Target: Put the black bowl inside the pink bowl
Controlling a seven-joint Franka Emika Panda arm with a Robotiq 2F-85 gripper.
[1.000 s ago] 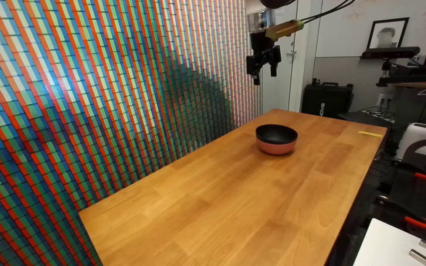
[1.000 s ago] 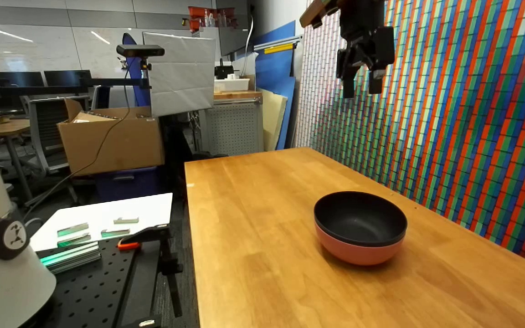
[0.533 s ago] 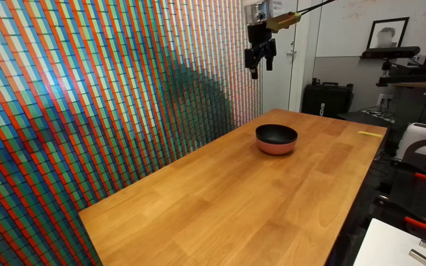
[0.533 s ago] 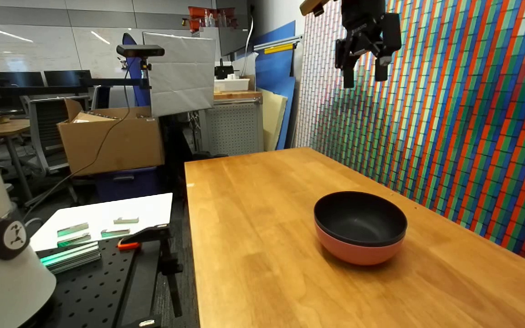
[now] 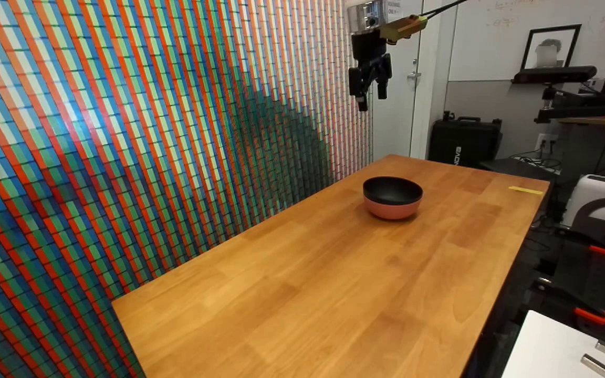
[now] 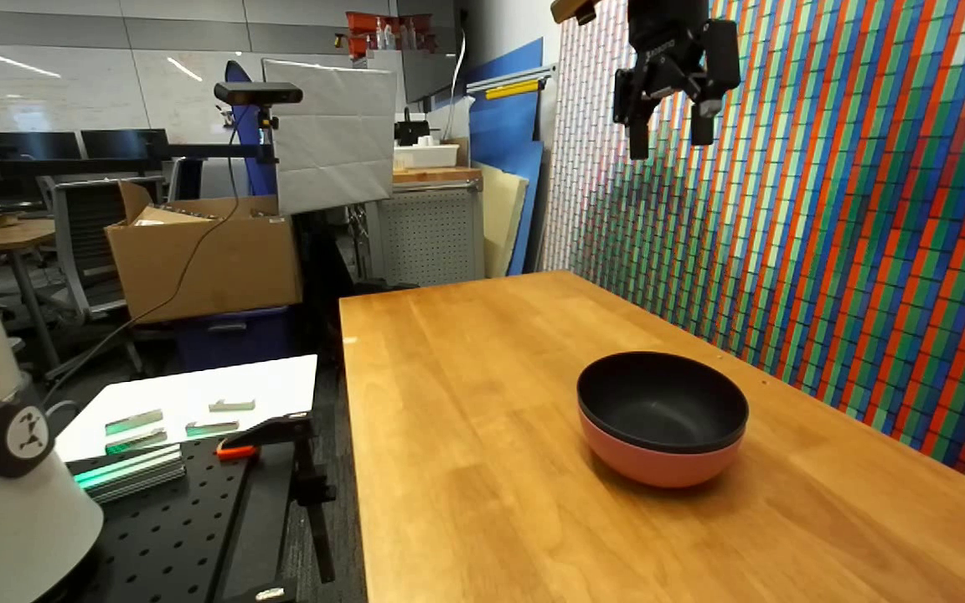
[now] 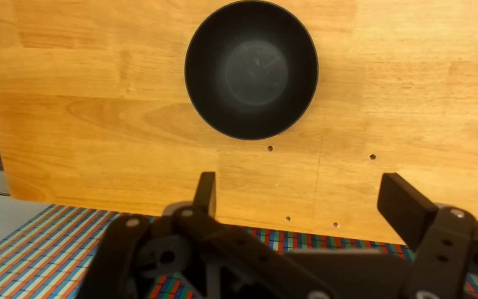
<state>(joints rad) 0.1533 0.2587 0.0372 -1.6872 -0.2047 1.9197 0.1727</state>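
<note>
The glossy black bowl (image 5: 393,190) sits upright inside the salmon-pink bowl (image 5: 393,210) on the wooden table. Both exterior views show the black bowl (image 6: 663,402) nested with its rim just above the pink bowl (image 6: 667,466). In the wrist view the black bowl (image 7: 251,70) is seen from above at the top middle, and the pink bowl is hidden beneath it. My gripper (image 5: 372,98) is high above the table, well apart from the bowls. It also shows in an exterior view (image 6: 671,141) and the wrist view (image 7: 301,191), fingers wide apart with nothing between them.
The wooden table (image 6: 466,402) runs along a colourful tiled wall (image 5: 176,131). A yellow strip (image 5: 525,190) lies near the table's far edge. A white board (image 6: 281,377) with small metal pieces stands beside the table near the robot base (image 6: 13,502).
My gripper has risen a little and turned slightly, mostly in the first half second, and has barely moved since. The nested bowls have not moved.
</note>
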